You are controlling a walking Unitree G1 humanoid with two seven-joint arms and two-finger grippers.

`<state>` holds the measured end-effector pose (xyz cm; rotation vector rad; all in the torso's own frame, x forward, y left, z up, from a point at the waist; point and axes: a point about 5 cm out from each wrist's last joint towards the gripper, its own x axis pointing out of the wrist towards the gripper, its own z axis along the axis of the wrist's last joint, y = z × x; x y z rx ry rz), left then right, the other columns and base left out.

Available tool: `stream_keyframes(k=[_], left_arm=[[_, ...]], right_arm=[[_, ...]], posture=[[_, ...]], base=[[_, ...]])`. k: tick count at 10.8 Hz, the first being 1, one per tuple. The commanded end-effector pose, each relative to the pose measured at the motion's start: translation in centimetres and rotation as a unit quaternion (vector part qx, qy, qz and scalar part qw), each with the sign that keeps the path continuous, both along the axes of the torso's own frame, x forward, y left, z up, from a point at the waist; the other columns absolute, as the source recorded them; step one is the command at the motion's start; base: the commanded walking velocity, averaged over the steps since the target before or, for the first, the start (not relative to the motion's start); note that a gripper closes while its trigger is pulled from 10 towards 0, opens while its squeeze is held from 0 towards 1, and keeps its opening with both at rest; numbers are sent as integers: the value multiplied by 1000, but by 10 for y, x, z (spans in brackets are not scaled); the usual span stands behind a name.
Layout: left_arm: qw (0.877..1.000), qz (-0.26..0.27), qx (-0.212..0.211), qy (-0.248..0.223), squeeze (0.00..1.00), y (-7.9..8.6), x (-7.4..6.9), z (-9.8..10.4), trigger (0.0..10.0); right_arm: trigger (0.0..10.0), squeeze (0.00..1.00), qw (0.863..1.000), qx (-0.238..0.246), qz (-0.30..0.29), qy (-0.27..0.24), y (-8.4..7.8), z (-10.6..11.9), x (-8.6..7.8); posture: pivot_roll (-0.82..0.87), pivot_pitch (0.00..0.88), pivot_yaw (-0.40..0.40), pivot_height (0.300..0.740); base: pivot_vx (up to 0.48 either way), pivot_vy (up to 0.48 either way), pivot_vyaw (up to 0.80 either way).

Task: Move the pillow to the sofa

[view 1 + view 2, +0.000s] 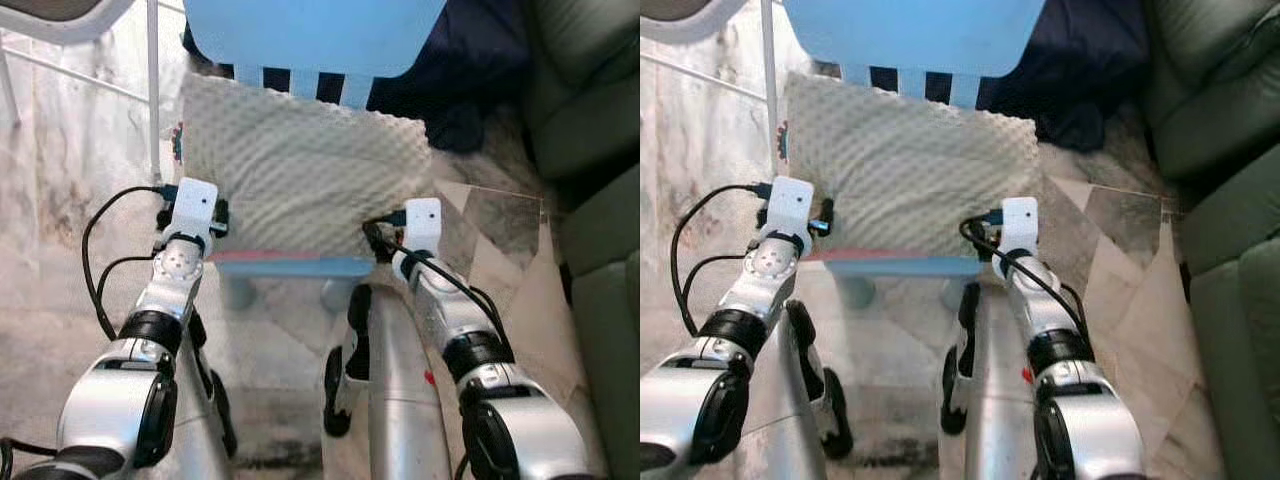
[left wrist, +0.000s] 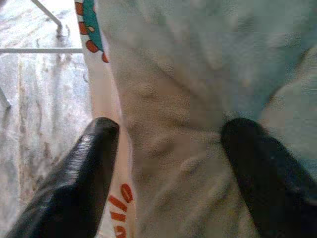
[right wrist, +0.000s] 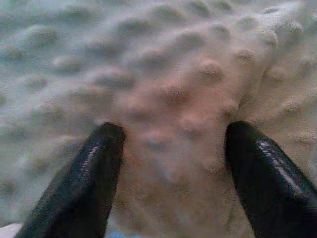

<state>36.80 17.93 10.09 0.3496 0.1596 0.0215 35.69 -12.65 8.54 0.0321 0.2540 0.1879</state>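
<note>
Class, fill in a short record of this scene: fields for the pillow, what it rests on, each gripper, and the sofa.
pillow: pale, bumpy, lying flat
support: blue chair, seat under pillow
left gripper: open, fingers astride the pillow's near left edge
right gripper: open, fingers against the near right edge
sofa: green, on robot's right

1. Pillow [image 1: 300, 170]: one, pale, with a dimpled cover, lying on the chair seat.
2. Chair [image 1: 310, 35]: one, light blue, with a slatted back.
3. Grippers: two, the left gripper [image 2: 168, 148] and the right gripper [image 3: 173, 153].
4. Black fingers [image 2: 84, 168]: four, two on each gripper, spread apart against the pillow.
5. Silver arms [image 1: 165, 300]: two.
6. Sofa [image 1: 590, 150]: one, green, at the robot's right.
7. Dark cloth [image 1: 470, 70]: one heap, between chair and sofa.
8. White metal frame [image 1: 152, 90]: one, at the robot's left.
</note>
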Motion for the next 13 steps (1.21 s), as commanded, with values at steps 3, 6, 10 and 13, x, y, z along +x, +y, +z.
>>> stream_keyframes(k=[3,6,10,13], left_arm=[[998,-10,15,64,0,1,-12,-28,0],[998,-10,20,66,0,3,-13,-29,0],[999,-3,12,41,0,7,-12,-24,0],[999,10,8,50,0,10,-15,-29,0]], right_arm=[[0,0,1000,2,5,21,1,-13,-4],[0,0,1000,0,4,24,-2,-16,-5],[0,0,1000,-11,-8,7,-6,-15,-4],[0,0,1000,-25,-10,7,-12,-16,-4]], posture=[[-50,341,-135,506],[-45,334,-132,506],[-38,328,-134,506],[-50,306,-137,506]], base=[[0,0,0],[0,0,0],[0,0,0],[0,0,0]])
